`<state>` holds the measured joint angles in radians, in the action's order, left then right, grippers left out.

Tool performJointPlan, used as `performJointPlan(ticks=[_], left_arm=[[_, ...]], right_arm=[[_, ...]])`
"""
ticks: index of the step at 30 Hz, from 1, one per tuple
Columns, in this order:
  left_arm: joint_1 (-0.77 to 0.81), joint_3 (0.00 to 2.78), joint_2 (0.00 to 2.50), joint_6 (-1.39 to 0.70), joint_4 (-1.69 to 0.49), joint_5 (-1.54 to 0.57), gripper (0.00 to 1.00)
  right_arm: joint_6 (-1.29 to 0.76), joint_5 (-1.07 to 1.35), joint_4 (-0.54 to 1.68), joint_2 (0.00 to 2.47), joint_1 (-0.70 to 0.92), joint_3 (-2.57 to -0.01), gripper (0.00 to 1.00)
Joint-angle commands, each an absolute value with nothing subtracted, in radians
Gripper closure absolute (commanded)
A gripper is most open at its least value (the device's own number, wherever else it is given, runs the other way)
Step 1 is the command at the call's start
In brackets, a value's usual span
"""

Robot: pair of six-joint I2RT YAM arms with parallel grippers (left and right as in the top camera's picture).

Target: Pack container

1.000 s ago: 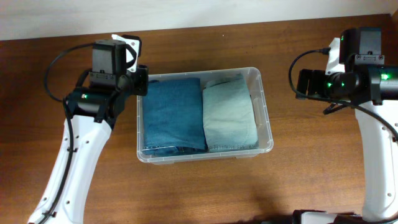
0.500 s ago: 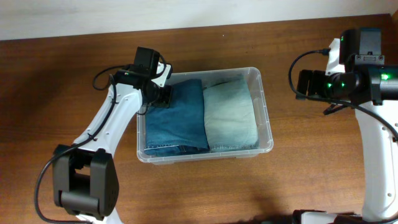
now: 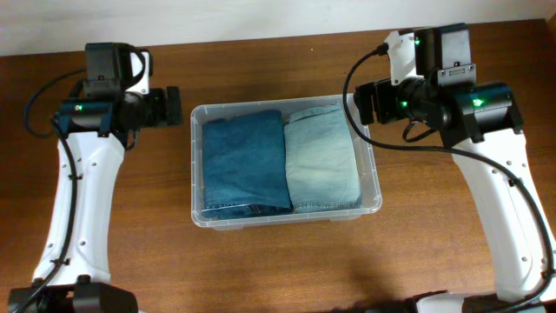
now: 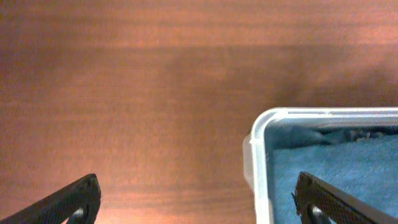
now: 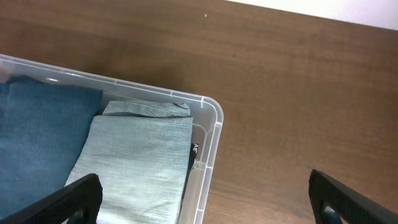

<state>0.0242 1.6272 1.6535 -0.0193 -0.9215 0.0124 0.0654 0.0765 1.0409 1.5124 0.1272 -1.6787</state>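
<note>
The clear container [image 3: 287, 219] sits mid-table, holding a folded dark blue garment [image 3: 245, 165] on the left and a folded pale green garment [image 3: 321, 161] on the right. My left gripper [image 3: 176, 106] hangs open just outside the far left corner, holding nothing. In the left wrist view the open left gripper [image 4: 199, 205] straddles the container's corner [image 4: 258, 124], with blue cloth [image 4: 348, 162] inside. My right gripper [image 3: 358, 103] is open above the far right corner. In the right wrist view the right gripper [image 5: 205, 202] spans the container's rim [image 5: 211, 112] and the pale garment [image 5: 143, 155].
A brown wooden table [image 3: 261, 269] surrounds the container. A pale wall [image 3: 261, 17] runs along the table's far edge. Both white arms reach in from the front corners, with black cables looping near the wrists.
My left gripper has come out of the container, moved left to beyond the far left corner, and opened. My right arm has swung left to the container's far right corner, still open.
</note>
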Motion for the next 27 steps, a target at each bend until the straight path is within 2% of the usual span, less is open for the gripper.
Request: performJointPlan(ticks=[1, 6, 10, 14, 18, 23, 27], left_arm=[[-0.020, 1.631, 1.590, -0.013, -0.981, -0.011, 0.01], [-0.022, 1.469, 1.254, -0.014, -0.939, -0.011, 0.01], [-0.022, 1.132, 0.888, -0.063, -0.768, -0.012, 0.01], [-0.022, 0.936, 0.655, -0.067, -0.683, -0.011, 0.01], [-0.022, 0.891, 0.502, -0.067, -0.900, -0.011, 0.01], [-0.022, 0.891, 0.481, -0.067, -1.168, -0.011, 0.01], [-0.022, 0.888, 0.481, -0.067, -1.190, -0.011, 0.01]], right_arm=[[0.055, 0.066, 1.063, 1.461, 0.133, -1.687, 0.02], [0.044, -0.025, 1.067, 1.223, 0.164, -1.569, 0.02], [0.044, -0.063, 0.883, 0.895, 0.240, -1.181, 0.02], [0.044, -0.062, 0.837, 0.670, 0.244, -0.972, 0.02], [0.044, -0.061, 0.888, 0.533, 0.244, -0.885, 0.02], [0.044, -0.061, 1.013, 0.529, 0.244, -0.882, 0.02], [0.045, -0.061, 1.022, 0.529, 0.244, -0.882, 0.02]])
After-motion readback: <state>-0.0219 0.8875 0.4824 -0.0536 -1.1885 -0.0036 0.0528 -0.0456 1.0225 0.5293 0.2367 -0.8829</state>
